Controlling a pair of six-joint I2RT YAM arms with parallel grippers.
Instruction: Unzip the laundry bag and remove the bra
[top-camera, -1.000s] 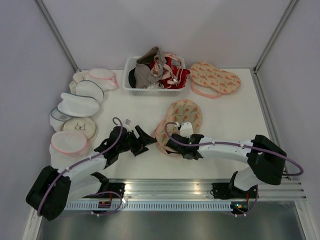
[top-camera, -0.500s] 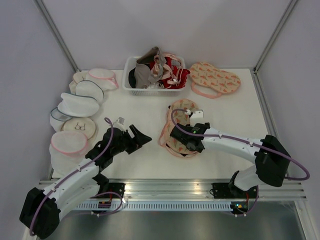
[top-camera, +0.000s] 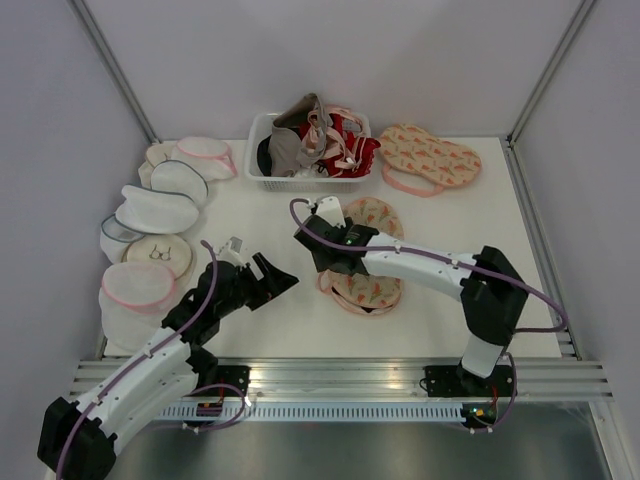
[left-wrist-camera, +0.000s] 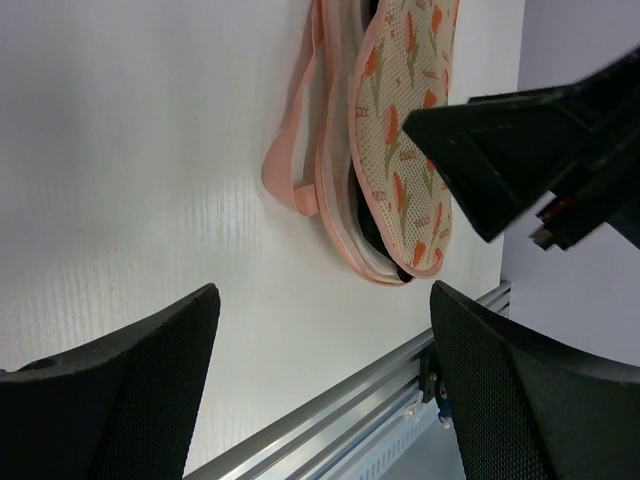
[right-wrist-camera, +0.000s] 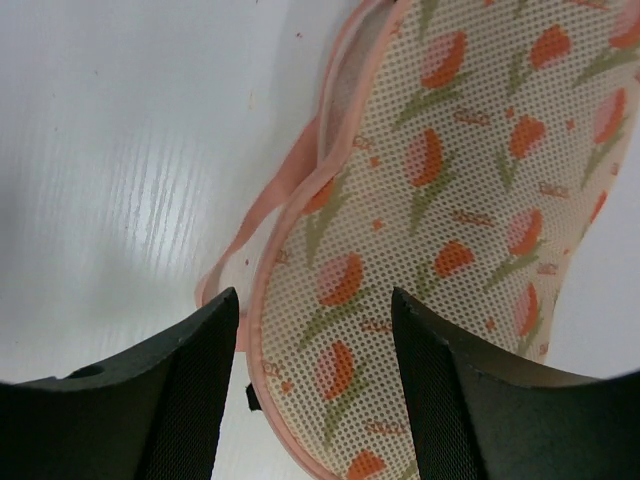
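Right end effector (top-camera: 318, 252), wide, farther left over laundry bag (top-camera: 372, 287); left end effector (top-camera: 280, 272) wide; white table (top-camera: 455, 255).

Left gripper (left-wrist-camera: 322, 300): your two black fingers (left-wrist-camera: 150, 380) sit at the lower left and lower right of the frame, spread wide with only bare table between them.
Laundry bag (left-wrist-camera: 400, 130): upper centre, lying on the white table (left-wrist-camera: 150, 150), its pink loop curling out to the left.
Bra (left-wrist-camera: 365, 210): a dark sliver inside the bag's parted pink edge, mid-frame.
Right arm (left-wrist-camera: 520, 140): a black wedge coming in from the right edge, tip over the bag; you cannot tell whether it touches.
Rail (left-wrist-camera: 340, 425): metal strip along the bottom edge.
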